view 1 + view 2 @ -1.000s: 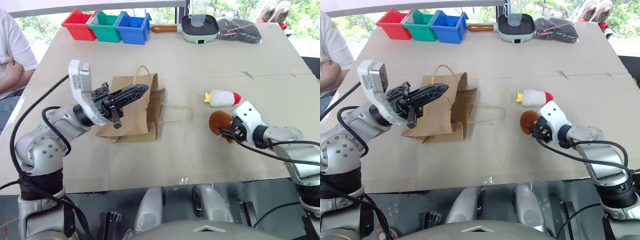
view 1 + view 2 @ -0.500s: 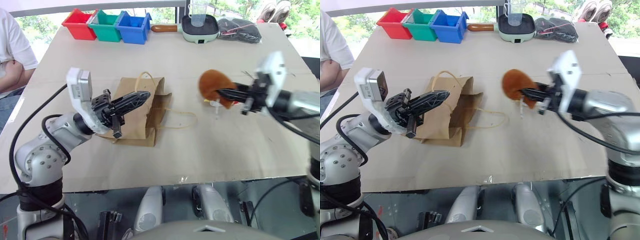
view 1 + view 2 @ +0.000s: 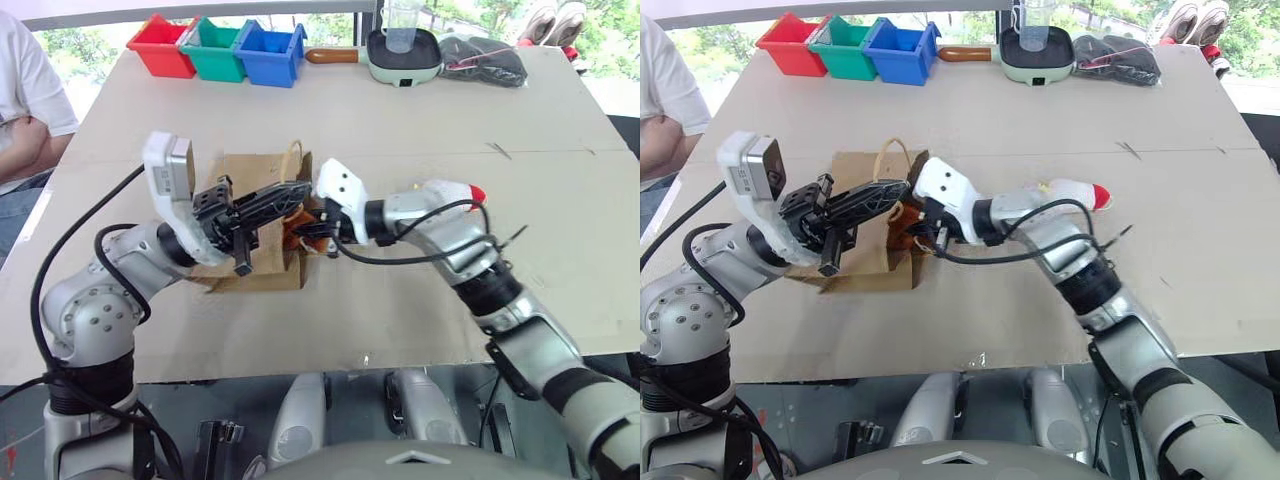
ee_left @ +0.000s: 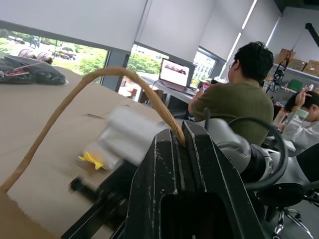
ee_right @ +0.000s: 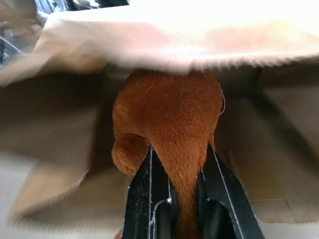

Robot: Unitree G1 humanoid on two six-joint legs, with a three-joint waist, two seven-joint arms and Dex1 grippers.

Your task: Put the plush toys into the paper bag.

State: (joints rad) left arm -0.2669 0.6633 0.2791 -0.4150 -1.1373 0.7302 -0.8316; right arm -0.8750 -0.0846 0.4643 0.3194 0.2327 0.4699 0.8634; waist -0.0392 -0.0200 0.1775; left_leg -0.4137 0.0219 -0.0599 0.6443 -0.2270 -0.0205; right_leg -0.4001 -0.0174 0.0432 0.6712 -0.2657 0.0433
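Left eye view: the paper bag [image 3: 262,215] lies on the worktop [image 3: 400,120] with its mouth facing the robot's right. The left gripper [image 3: 283,196] is clamped on the bag's upper handle [image 3: 294,152], holding the top edge lifted so the mouth gapes. The right gripper [image 3: 312,233] is at the mouth, its fingers pinched on the orange-brown toy [image 3: 298,232], which sits partly inside the opening. The rocket toy [image 3: 448,190] lies on the worktop behind the right forearm, well apart from the bag, red tip to the right. At the far edge stand a red bin [image 3: 163,45], a green bin [image 3: 215,48] and a blue bin [image 3: 270,52], then a pan [image 3: 398,55] with a clear cup [image 3: 399,16] in it and a dark bundle [image 3: 486,58]. A person [image 3: 25,95] sits at the left edge.

Right eye view: same layout; the brown toy shows at the bag's mouth under the lifted flap.

Left wrist view: the two black fingers [image 4: 169,164] are pressed together on the tan handle loop, which arches up out of them. Beyond it lies the blurred rocket toy, yellow end visible. People sit at desks in the background.

Right wrist view: the black fingers [image 5: 212,184] squeeze the brown toy's lower part; its rounded body is under the bag's raised upper edge, brown paper on both sides.
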